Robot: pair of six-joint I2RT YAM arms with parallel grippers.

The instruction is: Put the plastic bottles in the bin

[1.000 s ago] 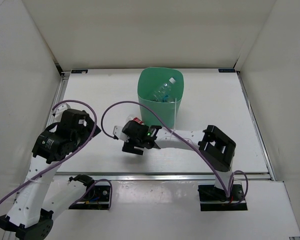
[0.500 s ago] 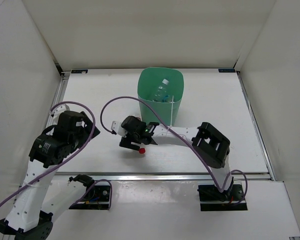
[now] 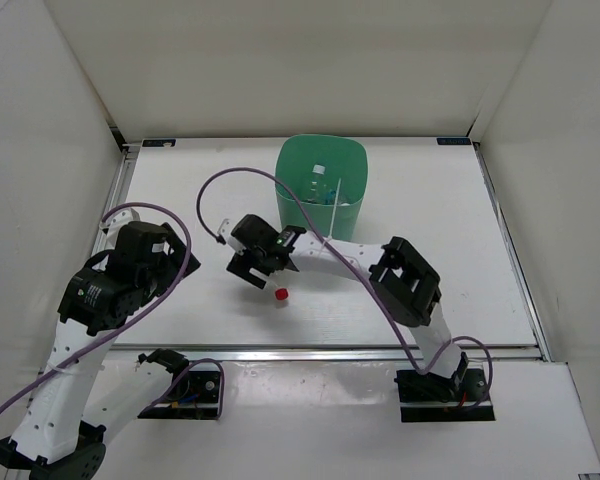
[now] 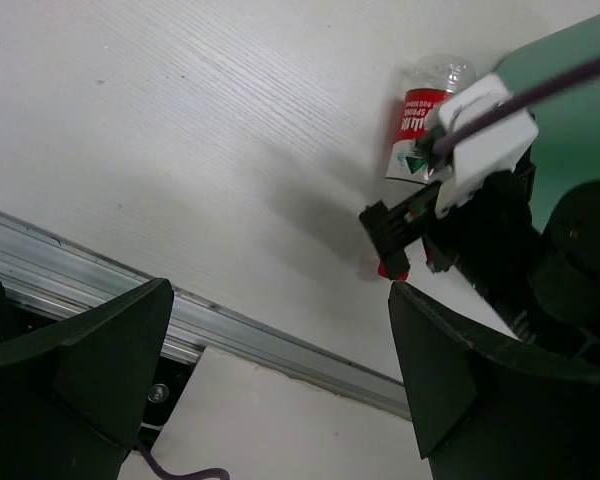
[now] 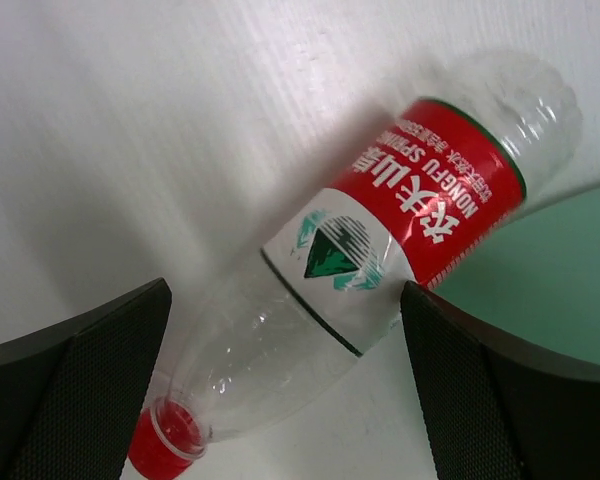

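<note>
Right wrist: hovers with right pincer (image 5: pixel 285 385) wide open, empty, astride red-labelled clear plastic bottle (image 5: pixel 400 230) on white desk (image 5: pixel 130 120), readying grasp.

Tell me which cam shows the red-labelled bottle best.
Right wrist: the red-labelled bottle fills the frame, cap to base, lying on the table between the open fingers of the right gripper. Left wrist shows label and base, small, neck hidden behind that gripper. Top external shows only its red cap.
</note>
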